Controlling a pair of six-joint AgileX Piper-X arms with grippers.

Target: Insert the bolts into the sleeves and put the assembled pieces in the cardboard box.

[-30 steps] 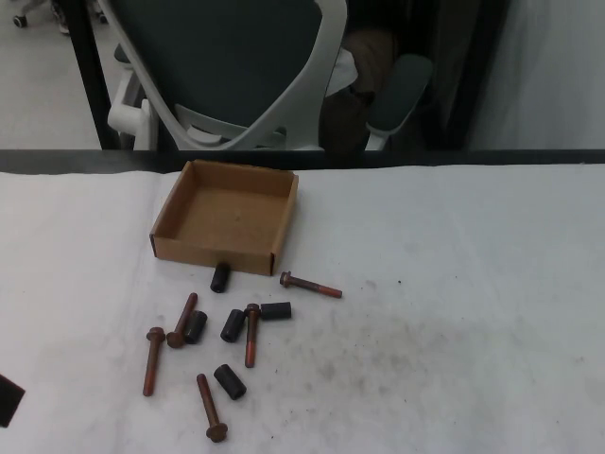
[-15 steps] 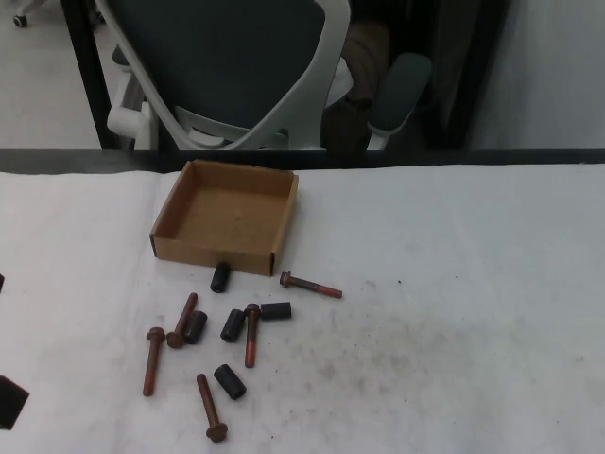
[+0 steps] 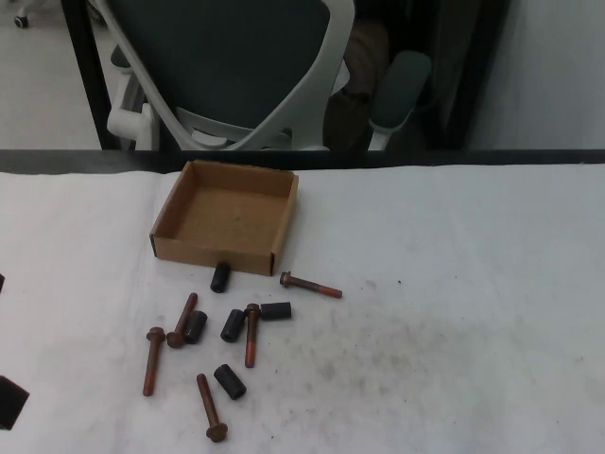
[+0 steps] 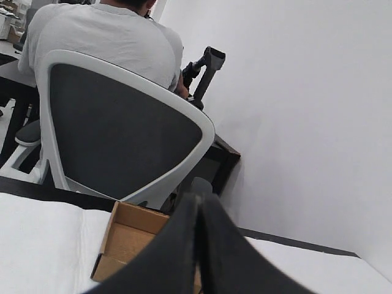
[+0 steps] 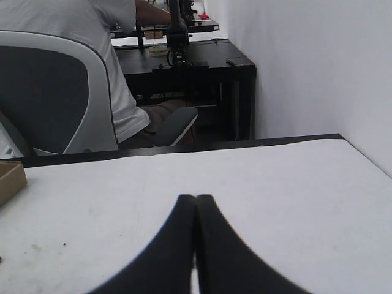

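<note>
Several rust-coloured bolts lie loose on the white bench, among them one [image 3: 310, 286] right of the box's front corner and one [image 3: 211, 407] nearest the front. Several short black sleeves lie between them, such as one [image 3: 220, 277] against the box's front wall and one [image 3: 230, 381] near the front. The cardboard box [image 3: 216, 252] stands open with nothing in it. My left gripper [image 4: 199, 187] is shut with nothing in it, and the box [image 4: 119, 240] lies beyond it. My right gripper [image 5: 196, 199] is shut on nothing over bare bench.
A dark part of an arm [image 3: 8, 402] pokes in at the bench's front left edge. An office chair [image 3: 236, 66] stands behind the bench's far black edge [image 3: 397, 158]. The right half of the bench is open room.
The dark arm part at the front left edge has shifted slightly, and a small dark tip now shows higher on that edge. Bolts, sleeves and box have not moved.
</note>
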